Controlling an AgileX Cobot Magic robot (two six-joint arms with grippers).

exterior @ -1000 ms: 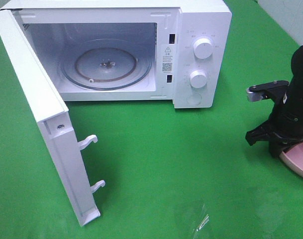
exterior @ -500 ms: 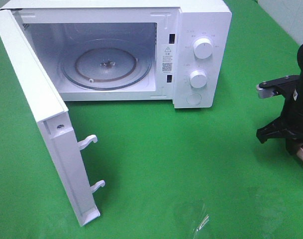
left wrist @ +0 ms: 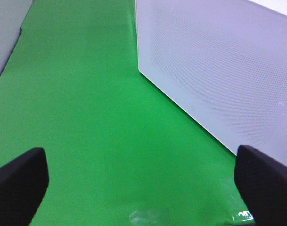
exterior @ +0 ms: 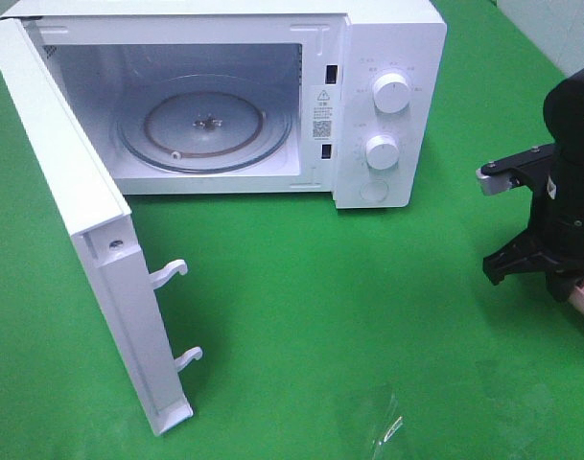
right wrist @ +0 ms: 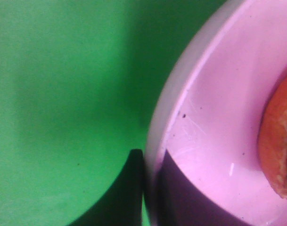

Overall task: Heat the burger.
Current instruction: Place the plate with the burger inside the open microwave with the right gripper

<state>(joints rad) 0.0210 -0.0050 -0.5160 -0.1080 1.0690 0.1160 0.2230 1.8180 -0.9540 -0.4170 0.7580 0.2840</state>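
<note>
The left gripper point(left wrist: 143, 188) is held well above the table, its jaws spread wide. The right arm point(exterior: 572, 182) points steeply down, and the right gripper point(right wrist: 147, 186) is pinched tight on the plate point(right wrist: 214, 117) rim.

The microwave point(exterior: 397, 38) is smooth glossy white, its turntable point(exterior: 205, 129) clear glass; the green table cover point(exterior: 320, 316) shines faintly; the pink plate point(right wrist: 214, 117) is glossy, finely scratched.

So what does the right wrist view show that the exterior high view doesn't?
Right wrist only: an edge of the burger on the pink plate, and the jaws shut on the plate's rim. Exterior high only: the microwave, its door open, glass turntable, and the right arm. Both: the green table cover and the plate, a sliver in the exterior view.
</note>
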